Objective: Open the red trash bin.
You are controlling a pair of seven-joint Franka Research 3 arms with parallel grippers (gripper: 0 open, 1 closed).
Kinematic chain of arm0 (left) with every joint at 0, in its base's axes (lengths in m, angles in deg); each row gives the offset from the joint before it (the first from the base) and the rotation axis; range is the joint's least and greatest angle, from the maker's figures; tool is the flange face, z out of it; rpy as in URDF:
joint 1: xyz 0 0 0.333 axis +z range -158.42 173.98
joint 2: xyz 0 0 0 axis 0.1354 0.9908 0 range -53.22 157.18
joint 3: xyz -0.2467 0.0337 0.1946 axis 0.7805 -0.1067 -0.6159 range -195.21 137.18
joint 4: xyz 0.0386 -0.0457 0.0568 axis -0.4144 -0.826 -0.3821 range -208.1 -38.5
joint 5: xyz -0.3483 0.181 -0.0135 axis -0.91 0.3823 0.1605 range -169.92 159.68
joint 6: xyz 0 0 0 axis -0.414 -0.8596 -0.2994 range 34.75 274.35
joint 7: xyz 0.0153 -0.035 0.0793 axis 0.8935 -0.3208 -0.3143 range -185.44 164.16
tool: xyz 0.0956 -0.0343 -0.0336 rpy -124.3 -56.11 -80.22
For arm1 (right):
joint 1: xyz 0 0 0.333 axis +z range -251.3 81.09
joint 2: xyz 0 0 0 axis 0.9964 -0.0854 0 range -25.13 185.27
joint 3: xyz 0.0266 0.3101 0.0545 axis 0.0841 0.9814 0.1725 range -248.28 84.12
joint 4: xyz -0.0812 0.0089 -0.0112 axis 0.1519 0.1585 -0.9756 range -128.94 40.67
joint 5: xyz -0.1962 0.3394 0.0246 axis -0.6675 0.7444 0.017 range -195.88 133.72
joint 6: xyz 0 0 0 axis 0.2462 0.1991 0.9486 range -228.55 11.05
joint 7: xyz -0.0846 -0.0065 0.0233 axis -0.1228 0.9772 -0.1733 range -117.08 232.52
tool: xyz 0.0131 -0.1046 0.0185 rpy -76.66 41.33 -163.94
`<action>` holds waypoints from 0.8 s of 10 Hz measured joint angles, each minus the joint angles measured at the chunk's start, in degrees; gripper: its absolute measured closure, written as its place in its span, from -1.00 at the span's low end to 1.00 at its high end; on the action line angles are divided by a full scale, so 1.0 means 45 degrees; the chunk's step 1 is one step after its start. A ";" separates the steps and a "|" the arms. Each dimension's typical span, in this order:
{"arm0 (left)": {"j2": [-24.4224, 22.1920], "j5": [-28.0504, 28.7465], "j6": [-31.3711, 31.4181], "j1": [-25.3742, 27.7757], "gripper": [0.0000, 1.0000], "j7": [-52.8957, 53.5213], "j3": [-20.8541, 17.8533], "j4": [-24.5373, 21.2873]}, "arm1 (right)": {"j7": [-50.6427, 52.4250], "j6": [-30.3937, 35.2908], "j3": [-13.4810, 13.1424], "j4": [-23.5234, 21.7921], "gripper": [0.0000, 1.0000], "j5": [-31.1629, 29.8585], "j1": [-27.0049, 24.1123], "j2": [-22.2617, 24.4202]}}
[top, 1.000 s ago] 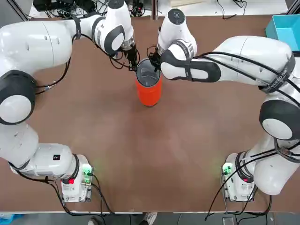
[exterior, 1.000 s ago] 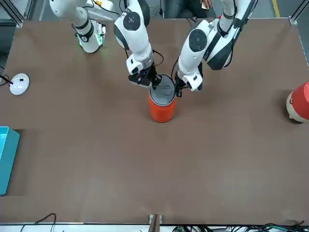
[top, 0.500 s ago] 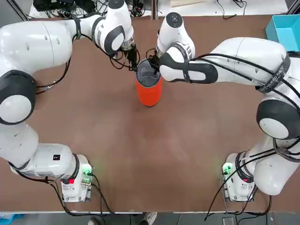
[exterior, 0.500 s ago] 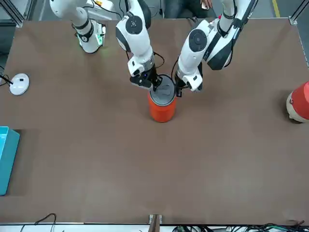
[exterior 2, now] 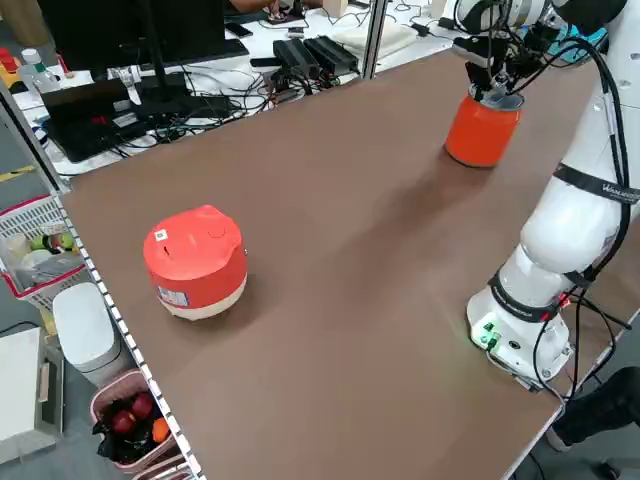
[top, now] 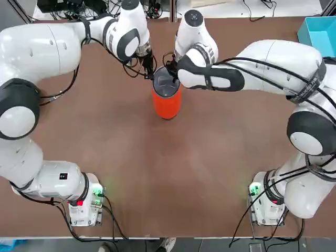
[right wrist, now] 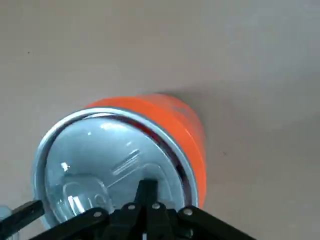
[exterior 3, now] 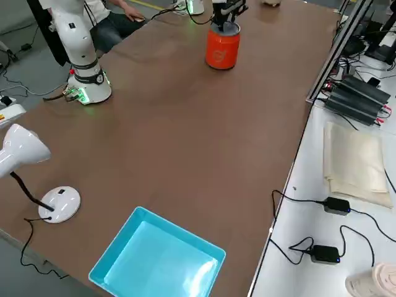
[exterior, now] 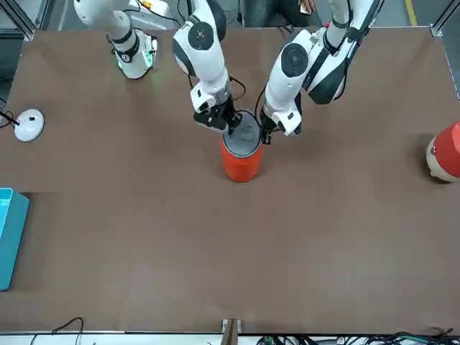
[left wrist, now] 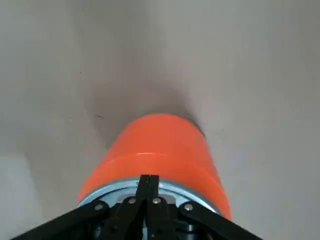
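The red trash bin (top: 167,104) stands upright at the far middle of the table, with its silver-grey lid (top: 165,83) on top. My left gripper (top: 151,72) is shut, and its tips rest against the bin's rim (left wrist: 125,184) on the robot's left side. My right gripper (top: 172,73) is also shut. Its tips (right wrist: 146,188) press down on the lid (right wrist: 95,160), which sits tilted so a sliver of red interior (right wrist: 167,150) shows along one edge. From across the table the bin (exterior: 241,162) sits between both grippers.
A teal rectangular box (top: 319,30) lies at the far right corner. A round red and cream appliance (exterior: 447,151) sits at the robot's far left edge. A white lamp base (exterior: 29,124) stands on the right side. The near half of the table (top: 173,178) is bare.
My right gripper has edged a little farther over the lid. The left gripper and the bin have stayed where they were.
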 joint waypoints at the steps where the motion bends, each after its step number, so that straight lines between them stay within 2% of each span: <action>1: 0.0000 0.0000 0.0001 0.0000 0.98 -0.0027 -0.0001 0.0001 | -0.0069 0.0707 -0.0017 0.0533 0.98 0.0000 -0.0139 0.0005; 4: 0.0003 0.0012 0.0002 0.0010 0.98 -0.0065 -0.0008 0.0007 | -0.0060 0.1919 -0.0106 0.1430 0.95 -0.0002 -0.0738 0.0393; 6: 0.0006 0.0050 0.0001 0.0039 0.98 -0.0065 -0.0024 0.0028 | 0.0547 0.3207 -0.0182 0.1820 0.81 -0.0036 -0.1542 0.1075; 8: 0.0004 0.0145 -0.0594 0.0132 0.94 0.0057 -0.0028 0.0502 | 0.1429 0.5207 -0.0213 0.2738 0.23 -0.0047 -0.2683 0.1652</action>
